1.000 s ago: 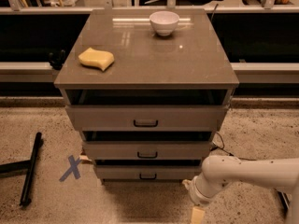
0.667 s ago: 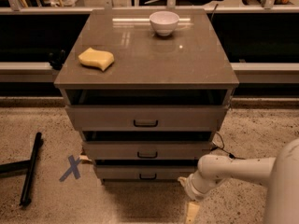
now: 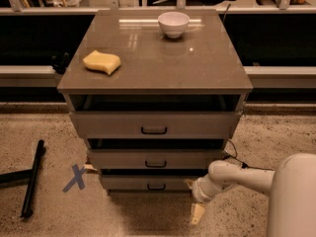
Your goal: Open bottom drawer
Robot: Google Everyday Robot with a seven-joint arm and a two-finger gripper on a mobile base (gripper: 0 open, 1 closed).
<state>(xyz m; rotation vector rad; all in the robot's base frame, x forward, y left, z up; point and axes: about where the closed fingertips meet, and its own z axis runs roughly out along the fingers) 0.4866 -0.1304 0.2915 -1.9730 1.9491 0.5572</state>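
Note:
The bottom drawer (image 3: 133, 183) is the narrowest, lowest front of the grey-beige cabinet, with a small black loop handle (image 3: 156, 186) at its centre. It sits under the middle drawer (image 3: 123, 159), and the widest top drawer (image 3: 113, 125) is above that. My white arm (image 3: 232, 176) reaches in from the lower right. My gripper (image 3: 196, 212) hangs near the floor, below the bottom drawer's right end, apart from the handle.
On the cabinet top (image 3: 197, 68) stand a white bowl (image 3: 173, 23) at the back and a yellow sponge (image 3: 101, 62) at the left. A black bar (image 3: 32, 179) and a blue X mark (image 3: 75, 177) lie on the speckled floor at left. A cable (image 3: 232, 149) hangs by the cabinet's right side.
My arm has moved left, bringing the gripper closer to the bottom drawer's right end. The drawers have not moved.

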